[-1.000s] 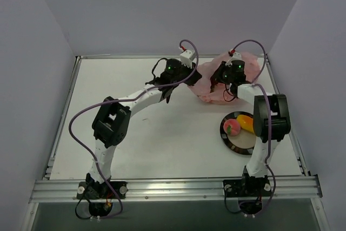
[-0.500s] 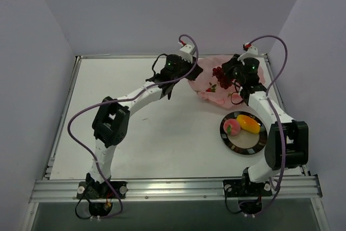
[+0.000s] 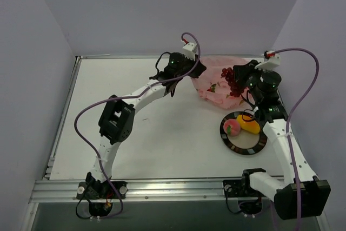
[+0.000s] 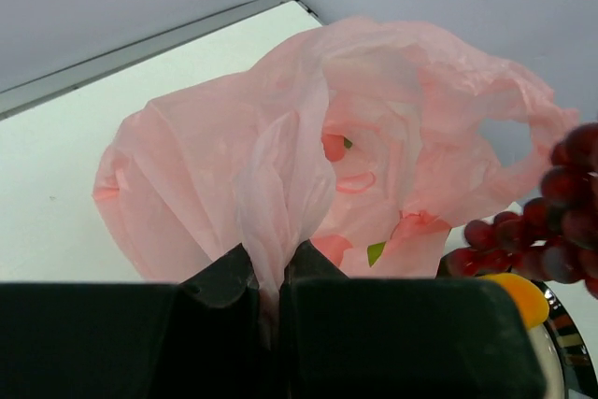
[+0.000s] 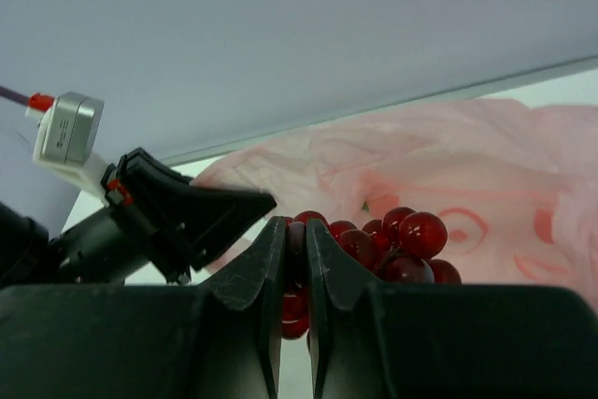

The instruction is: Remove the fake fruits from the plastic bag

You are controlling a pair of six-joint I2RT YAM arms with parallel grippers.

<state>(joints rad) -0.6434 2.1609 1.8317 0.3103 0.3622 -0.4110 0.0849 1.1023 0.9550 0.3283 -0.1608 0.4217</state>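
The pink plastic bag [image 3: 219, 82] lies at the back right of the table; it also shows in the left wrist view [image 4: 280, 156] and the right wrist view [image 5: 448, 156]. My left gripper [image 3: 193, 71] is shut on a fold of the bag [image 4: 273, 259] and holds it up. My right gripper [image 3: 240, 77] is shut on the dark red grape bunch [image 3: 230, 75], lifted clear of the bag; the bunch also shows in the right wrist view [image 5: 392, 245] and the left wrist view [image 4: 551, 221]. A strawberry [image 3: 212, 86] shows through the bag. The pink peach [image 3: 232, 127] and yellow-orange fruit [image 3: 247, 124] lie on the plate.
The round black-rimmed plate [image 3: 244, 145] sits right of centre, in front of the bag. The table's raised rail [image 3: 81, 58] runs along the back and sides, with grey walls close behind.
My right gripper has pulled the grape bunch up out of the bag and swung right. My left gripper has held its grip on the bag, shifting slightly right.
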